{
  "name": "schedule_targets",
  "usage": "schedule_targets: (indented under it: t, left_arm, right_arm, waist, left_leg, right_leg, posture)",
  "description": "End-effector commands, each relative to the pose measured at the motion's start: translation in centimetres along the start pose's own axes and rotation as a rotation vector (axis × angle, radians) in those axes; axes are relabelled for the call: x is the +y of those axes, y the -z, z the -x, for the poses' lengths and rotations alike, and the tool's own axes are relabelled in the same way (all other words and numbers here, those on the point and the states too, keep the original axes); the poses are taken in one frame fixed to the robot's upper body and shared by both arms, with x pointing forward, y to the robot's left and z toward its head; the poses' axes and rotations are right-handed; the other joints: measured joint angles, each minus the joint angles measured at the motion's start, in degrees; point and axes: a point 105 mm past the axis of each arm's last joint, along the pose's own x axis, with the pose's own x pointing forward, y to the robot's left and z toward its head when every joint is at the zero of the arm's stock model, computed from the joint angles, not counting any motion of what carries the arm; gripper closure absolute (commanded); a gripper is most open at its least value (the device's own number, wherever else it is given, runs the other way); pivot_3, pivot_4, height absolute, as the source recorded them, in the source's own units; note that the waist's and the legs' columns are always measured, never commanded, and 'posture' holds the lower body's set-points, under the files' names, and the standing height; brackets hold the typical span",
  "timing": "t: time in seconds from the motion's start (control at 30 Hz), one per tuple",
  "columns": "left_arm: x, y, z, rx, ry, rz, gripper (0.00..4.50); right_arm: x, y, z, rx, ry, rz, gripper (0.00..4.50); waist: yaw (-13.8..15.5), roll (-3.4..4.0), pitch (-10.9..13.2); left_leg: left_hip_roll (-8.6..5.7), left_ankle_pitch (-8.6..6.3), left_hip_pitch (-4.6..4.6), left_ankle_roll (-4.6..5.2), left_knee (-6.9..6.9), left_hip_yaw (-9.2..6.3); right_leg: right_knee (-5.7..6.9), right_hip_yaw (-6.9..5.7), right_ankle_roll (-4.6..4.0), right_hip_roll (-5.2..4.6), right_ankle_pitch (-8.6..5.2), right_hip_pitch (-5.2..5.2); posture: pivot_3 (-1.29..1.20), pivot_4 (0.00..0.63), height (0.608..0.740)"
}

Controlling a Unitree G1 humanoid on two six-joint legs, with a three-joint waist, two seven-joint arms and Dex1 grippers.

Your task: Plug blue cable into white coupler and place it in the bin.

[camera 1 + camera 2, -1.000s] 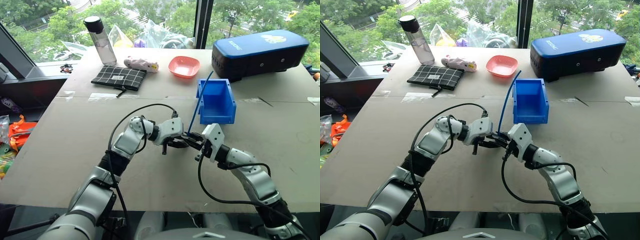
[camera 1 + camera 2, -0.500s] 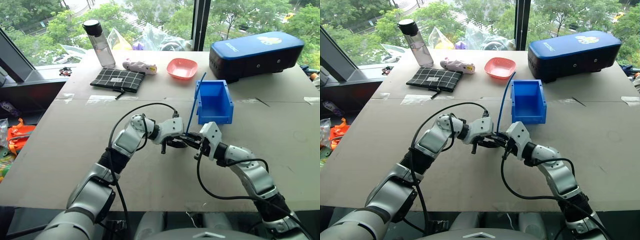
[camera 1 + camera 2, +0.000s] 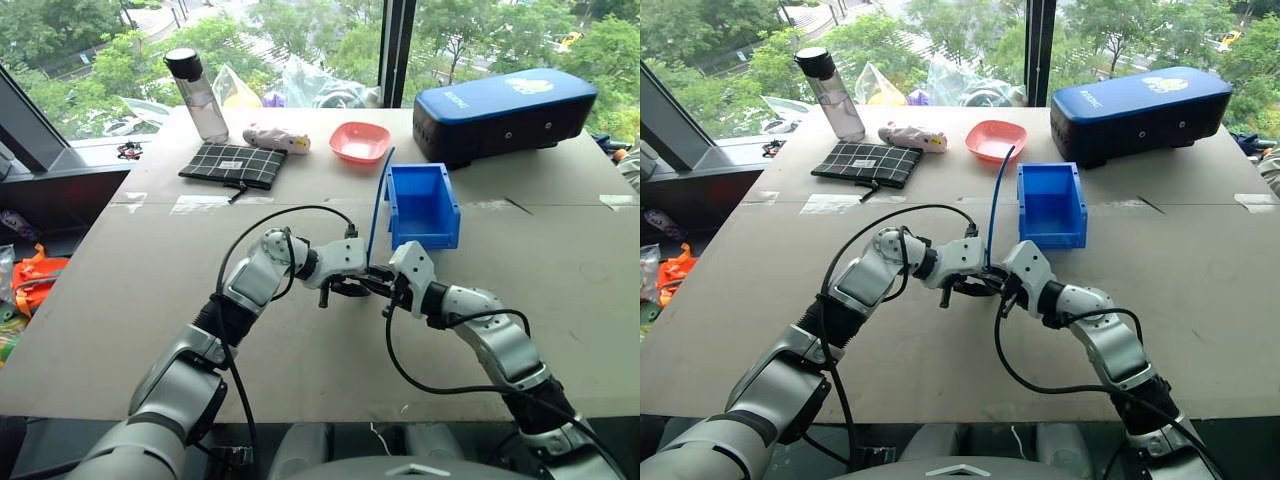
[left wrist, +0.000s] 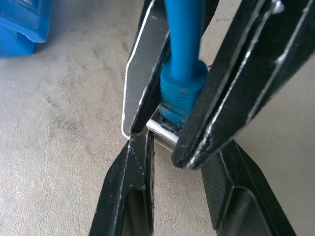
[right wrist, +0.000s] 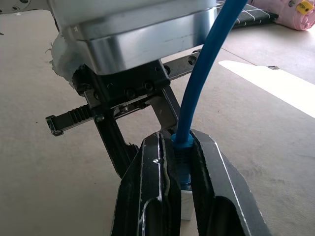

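Two end effectors meet at frame centre: the right end effector (image 5: 179,169) pinches the stiff, light blue cable (image 3: 376,213) at its boot; the left end effector (image 4: 179,147), narrowly open, grips the small white coupler (image 5: 186,202), below the bin (image 3: 423,207).

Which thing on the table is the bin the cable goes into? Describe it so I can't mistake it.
Start at the large dark-blue case at the far right of the table. Just in front of it, nearer the robot, sits the bin, with the pink bowl behind it to the left. It is the only bright blue, open-topped rectangular box there.
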Motion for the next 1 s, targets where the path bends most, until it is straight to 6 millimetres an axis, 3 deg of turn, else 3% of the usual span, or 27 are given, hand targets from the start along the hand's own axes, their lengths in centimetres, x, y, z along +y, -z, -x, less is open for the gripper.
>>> schedule_targets:
  t: [0.03, 0.13, 0.4, 0.53, 0.73, 1.0]
  left_arm:
    - [0.8, -3.4, 0.4, -0.065, -0.037, -0.124, 3.79]
    - [0.9, -3.1, 0.4, -0.064, -0.044, -0.106, 3.79]
    - [1.0, -2.5, 0.5, -0.058, -0.067, -0.09, 3.79]
    - [1.1, -2.3, 0.6, -0.058, -0.076, -0.09, 3.79]
    - [1.3, -2.2, 0.5, -0.064, -0.095, -0.096, 3.79]
    - [1.4, -2.6, 0.2, -0.091, -0.096, -0.087, 3.79]
  right_arm:
    - [2.3, 12.0, 1.4, 0.412, -0.011, -0.268, 4.5]
    - [2.5, 12.9, 1.3, 0.402, -0.007, -0.277, 4.5]
    - [2.4, 14.7, 1.7, 0.414, -0.026, -0.244, 4.5]
    - [2.0, 13.8, 1.9, 0.388, -0.029, -0.235, 4.5]
    - [1.3, 10.9, 1.8, 0.29, -0.022, -0.203, 4.5]
    - [1.2, 9.5, 1.6, 0.25, -0.026, -0.192, 4.5]
  waist:
    - [0.0, -0.01, 0.0]
    - [-0.1, -0.02, -0.1]
    - [-0.6, 0.15, -0.6]
    - [-0.6, 0.2, -0.6]
    - [-0.3, 0.42, -0.5]
    - [0.3, 0.49, -0.2]
  left_leg:
    - [0.01, 0.0, 0.13, 0.0, -0.06, 0.0]
    - [0.02, 0.0, 0.74, 0.0, -0.48, 0.17]
    - [0.11, 0.0, 0.84, 0.0, -0.54, 0.14]
    - [0.12, 0.0, 0.84, 0.0, -0.54, 0.1]
    - [0.1, 0.0, 0.79, 0.0, -0.55, 0.0]
    - [0.04, 0.0, 0.65, 0.0, -0.55, -0.02]
  right_leg:
    - [0.0, 0.01, -0.01, 0.01, -0.01, 0.11]
    - [-0.01, 0.24, 0.12, 0.01, -0.17, 0.39]
    - [-0.01, 0.25, 0.14, 0.12, -0.21, 0.4]
    - [-0.01, 0.25, 0.13, 0.13, -0.22, 0.4]
    - [-0.05, 0.25, 0.13, 0.11, -0.23, 0.4]
    - [-0.22, 0.24, 0.13, 0.03, -0.23, 0.38]
  posture:
    - [0.0, 0.15, 0.736]
    - [0.0, 0.15, 0.736]
    - [0.0, 0.15, 0.736]
    - [0.0, 0.15, 0.736]
    - [0.0, 0.15, 0.736]
    - [0.0, 0.15, 0.736]
